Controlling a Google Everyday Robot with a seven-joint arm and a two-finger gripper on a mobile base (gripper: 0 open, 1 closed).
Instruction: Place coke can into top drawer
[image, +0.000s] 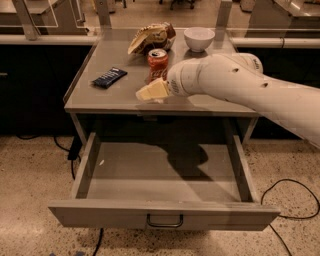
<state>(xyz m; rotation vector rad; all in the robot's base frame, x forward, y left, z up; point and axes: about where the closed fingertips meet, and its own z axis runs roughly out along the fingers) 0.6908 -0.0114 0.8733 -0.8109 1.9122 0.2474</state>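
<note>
The coke can stands upright on the grey cabinet top, near its middle. My gripper, pale cream at the end of the thick white arm, hovers just in front of and slightly left of the can, near the top's front edge. It holds nothing that I can see. The top drawer is pulled fully out below, and its inside is empty. Its dark loop handle shows at the centre of the front panel. The arm reaches in from the right and casts a shadow into the drawer.
A brown-and-tan snack bag and a white bowl sit at the back of the top. A dark blue bar wrapper lies at the left. Cables run over the speckled floor on both sides.
</note>
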